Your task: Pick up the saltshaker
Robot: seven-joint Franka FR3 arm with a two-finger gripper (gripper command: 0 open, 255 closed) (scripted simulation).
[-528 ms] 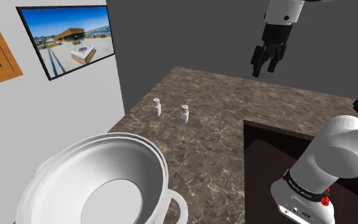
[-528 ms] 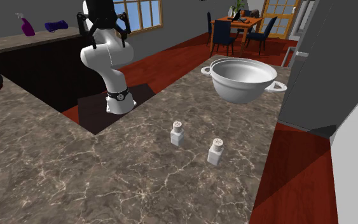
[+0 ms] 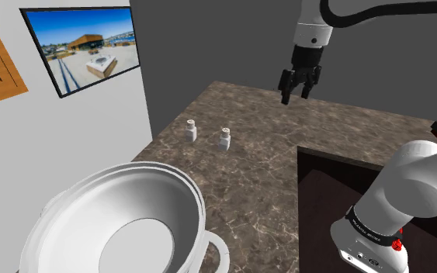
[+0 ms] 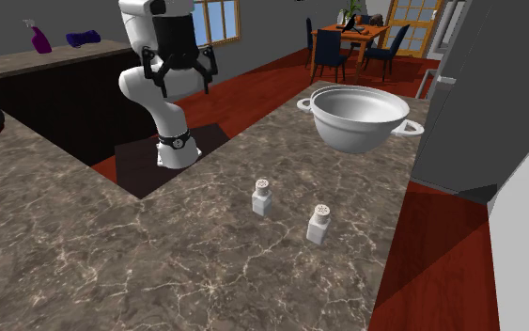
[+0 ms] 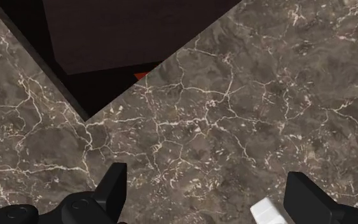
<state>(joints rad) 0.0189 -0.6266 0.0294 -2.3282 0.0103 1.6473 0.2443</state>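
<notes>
Two small white shakers stood upright on the brown marbled bench (image 3: 286, 167), and I could not tell which held the salt. The stand-side shaker (image 3: 224, 139) (image 4: 263, 197) and the wall-side shaker (image 3: 191, 130) (image 4: 319, 224) were near each other but apart, each with a dotted top. Both stood on open bench between the grey wall and the sunken dark stand (image 3: 325, 194).

The jaws hung in the air well above the bench, pointing down, well apart from both shakers and to their right in the shoulder view. They were spread wide and held nothing. From the hand's own camera the two black fingers (image 5: 114, 184) stood far apart over the marbled surface, and a small white shape (image 5: 269, 212) lay between them, close to one finger. I could not tell which shaker it was.

The white arm (image 4: 154, 89) rose from the stand and bent over the bench. A large white pot (image 4: 356, 118) with two handles sat on the bench, well apart from the shakers. On the white wall hung a framed picture (image 3: 81, 46) of buildings under a blue sky. Across the red floor (image 4: 243, 85) stood a dining table (image 4: 347, 36) with dark chairs, and a purple spray bottle (image 4: 37, 38) stood on a far counter.
</notes>
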